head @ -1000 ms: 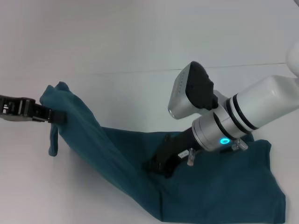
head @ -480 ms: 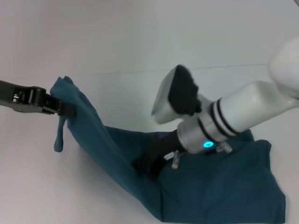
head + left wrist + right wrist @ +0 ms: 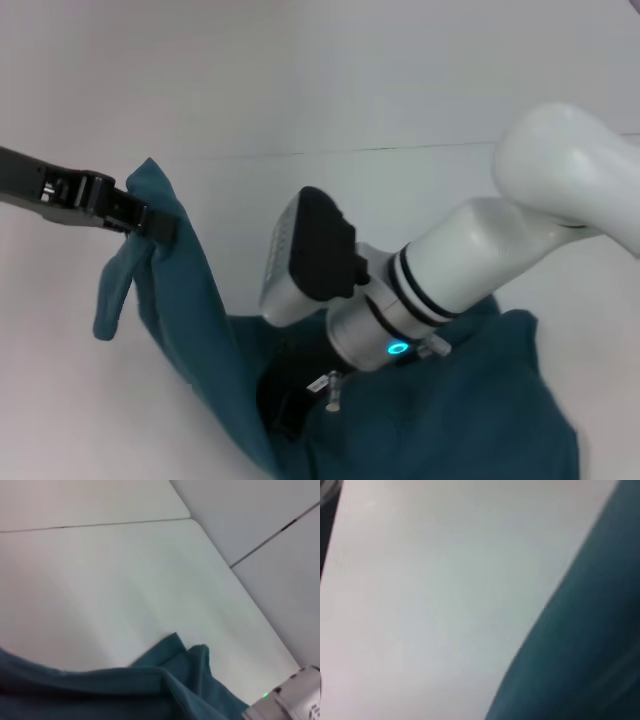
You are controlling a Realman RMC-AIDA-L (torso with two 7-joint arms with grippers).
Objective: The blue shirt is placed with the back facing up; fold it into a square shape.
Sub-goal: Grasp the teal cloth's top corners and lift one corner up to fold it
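Holding: left gripper (image 3: 158, 224), fingers closed tight on a raised edge of the blue shirt (image 3: 430, 420), pinch at the far left of the head view.
Left arm: black, reaching in from the left border, well above the worktop (image 3: 300, 90).
Cloth at the left fingers: lifted off the worktop, a peak just above the pinch, a loose flap (image 3: 112, 295) drooping below and to the left of the fingertips.
Cloth between the two grippers: stretched as a slanting sheet, running down and rightward from the left fingers to the right gripper.
Right gripper (image 3: 290, 405): black, low in the middle of the head view, buried in a dark fold of the shirt; fingers hidden by cloth and wrist, grip cannot be told.
Right arm: white, with a glowing teal ring (image 3: 399, 349) just behind the gripper, coming in from the upper right over the shirt.
Cloth right of the right fingers: rumpled, lying on the worktop, spreading to the lower right under the arm.
Left wrist view: shirt (image 3: 165, 680) bunched in folds close by, pale worktop (image 3: 110, 580) beyond, a white part of the other arm with a small green light (image 3: 290, 700) farther off.
Right wrist view: shirt (image 3: 585, 645) filling one side, bare worktop (image 3: 430, 600) beside it, own fingers not shown.
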